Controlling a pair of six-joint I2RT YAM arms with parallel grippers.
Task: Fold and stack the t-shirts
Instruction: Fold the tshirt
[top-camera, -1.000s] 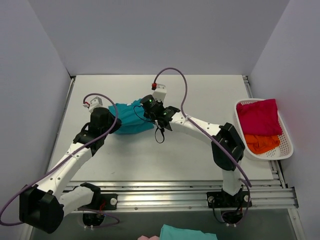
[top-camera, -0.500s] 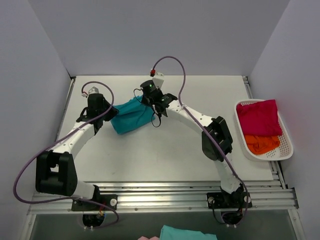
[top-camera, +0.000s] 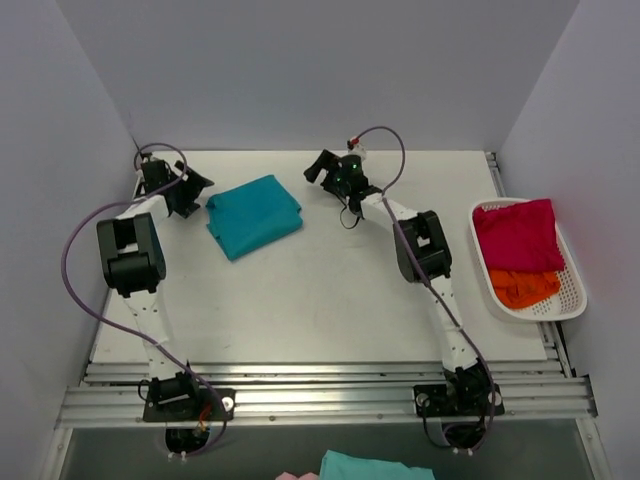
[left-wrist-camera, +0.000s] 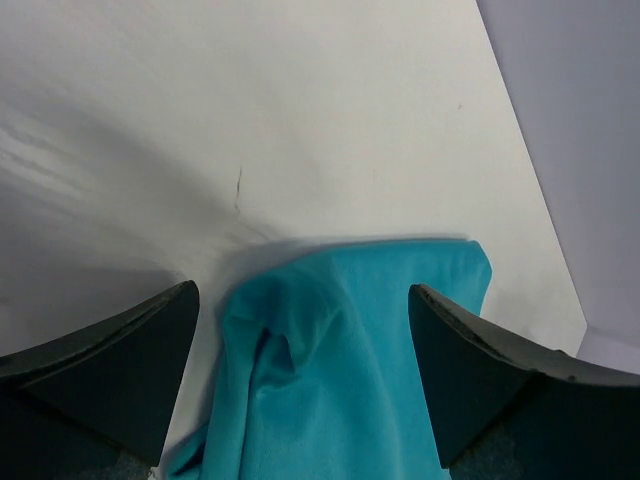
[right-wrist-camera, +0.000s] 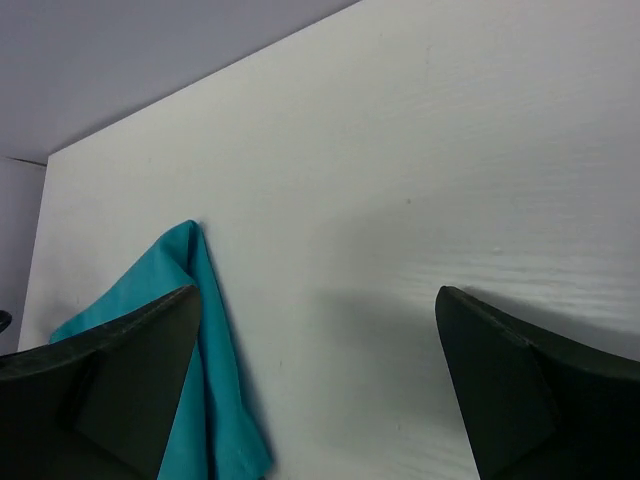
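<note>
A folded teal-blue t-shirt (top-camera: 253, 214) lies flat on the white table (top-camera: 330, 300), toward the back left. My left gripper (top-camera: 198, 186) hangs open just left of it, and in the left wrist view the teal cloth (left-wrist-camera: 350, 370) lies below and between the spread fingers (left-wrist-camera: 110, 370), untouched. My right gripper (top-camera: 316, 169) stands open to the right of the shirt; in its wrist view only a corner of the teal shirt (right-wrist-camera: 215, 400) shows by the left finger. A crimson-pink t-shirt (top-camera: 515, 232) and an orange t-shirt (top-camera: 523, 287) lie bunched in the basket.
The white slatted basket (top-camera: 530, 312) sits at the table's right edge. Grey walls close in on the left, back and right. Both arms stretch far back over the table. Another teal cloth (top-camera: 375, 467) shows below the front rail.
Both grippers have let go of the teal shirt and opened. The left arm has drawn back to the far left, the right to the rear; the shirt now lies folded and flat.
</note>
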